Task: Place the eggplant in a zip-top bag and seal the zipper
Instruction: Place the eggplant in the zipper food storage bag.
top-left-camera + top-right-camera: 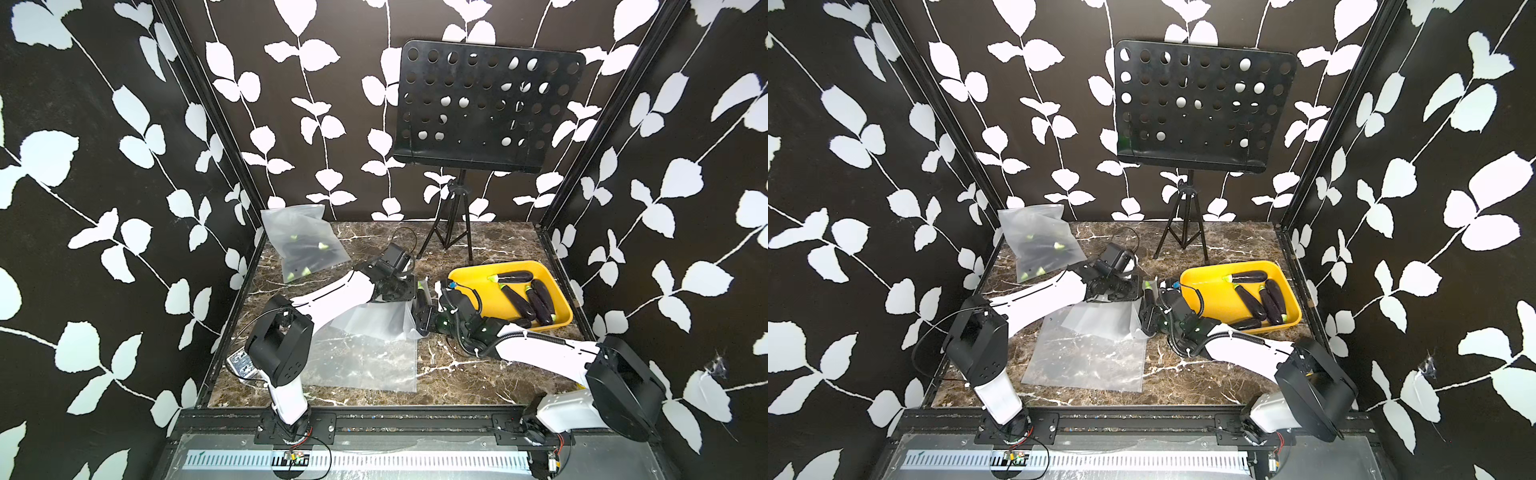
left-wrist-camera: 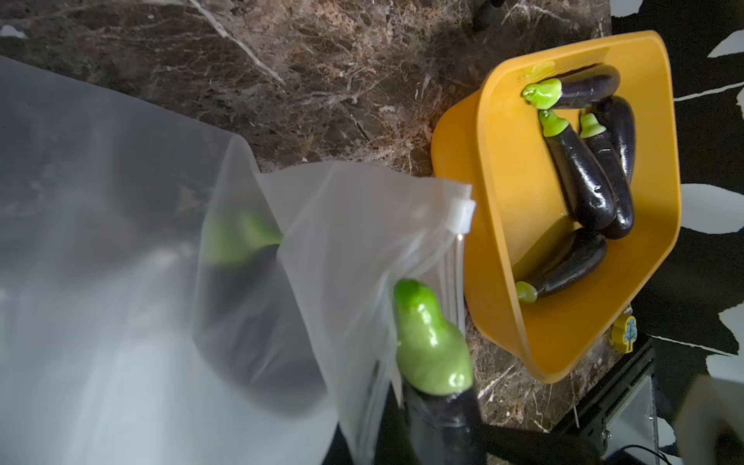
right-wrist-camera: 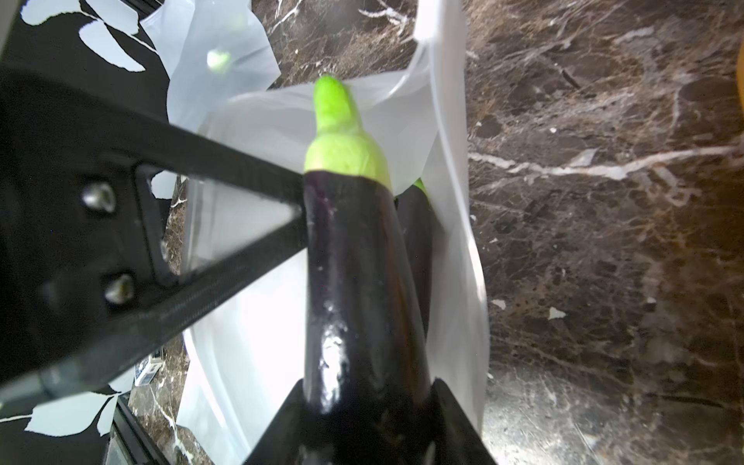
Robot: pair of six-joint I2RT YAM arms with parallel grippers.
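Observation:
My right gripper (image 3: 368, 402) is shut on a dark purple eggplant (image 3: 362, 261), its green stem pointing into the open mouth of the frosted zip-top bag (image 3: 257, 133). In both top views this eggplant (image 1: 423, 291) (image 1: 1148, 289) sits between my two wrists. My left gripper (image 1: 409, 293) holds the bag's (image 1: 374, 320) mouth edge up off the table, and its jaws are hidden behind plastic in the left wrist view. The white zipper slider (image 2: 463, 215) sits at the mouth's corner. Another eggplant (image 2: 241, 249) shows through the plastic, inside the bag.
A yellow tray (image 1: 494, 266) at the right holds several eggplants. A filled bag leans at the back left. A flat clear bag (image 1: 365, 365) lies on the marble near the front. A black music stand (image 1: 490, 108) on a tripod stands at the back.

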